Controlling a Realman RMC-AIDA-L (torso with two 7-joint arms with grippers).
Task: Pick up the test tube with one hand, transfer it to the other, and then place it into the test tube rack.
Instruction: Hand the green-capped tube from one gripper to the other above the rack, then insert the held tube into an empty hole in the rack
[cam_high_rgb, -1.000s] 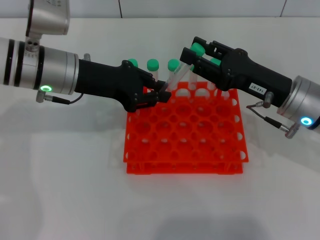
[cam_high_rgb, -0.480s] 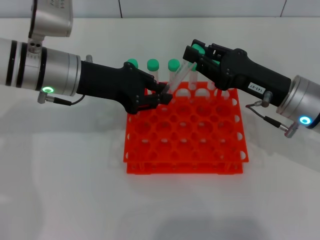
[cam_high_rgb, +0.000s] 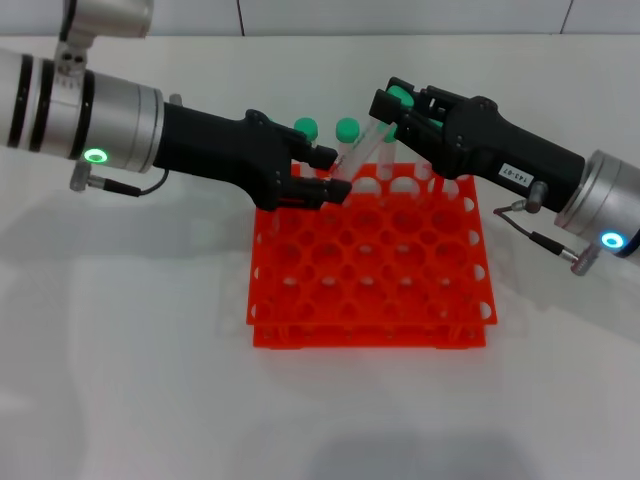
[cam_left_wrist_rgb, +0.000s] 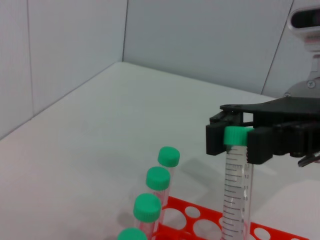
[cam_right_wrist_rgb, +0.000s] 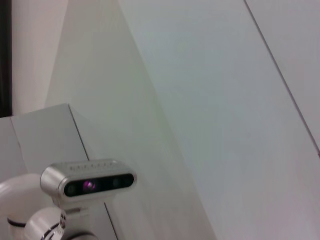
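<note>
The test tube (cam_high_rgb: 360, 145), clear with a green cap, hangs tilted over the back row of the orange-red test tube rack (cam_high_rgb: 370, 270). My right gripper (cam_high_rgb: 392, 105), with the white label, is shut on the tube's cap. The left wrist view shows this grip too, with the right gripper (cam_left_wrist_rgb: 235, 140) on the tube (cam_left_wrist_rgb: 235, 195). My left gripper (cam_high_rgb: 330, 173), on the arm with the green ring light, is open. Its fingers stand on either side of the tube's lower end, over the rack's back left part.
Other green-capped tubes (cam_high_rgb: 347, 127) stand in the rack's back row and show in the left wrist view (cam_left_wrist_rgb: 158, 177). The rack (cam_left_wrist_rgb: 200, 220) stands on a white table (cam_high_rgb: 120, 380). The right wrist view shows only wall and a camera head (cam_right_wrist_rgb: 87, 184).
My left gripper has opened and let go of the tube's lower end, and the left arm has risen slightly. My right gripper has closed on the tube's cap.
</note>
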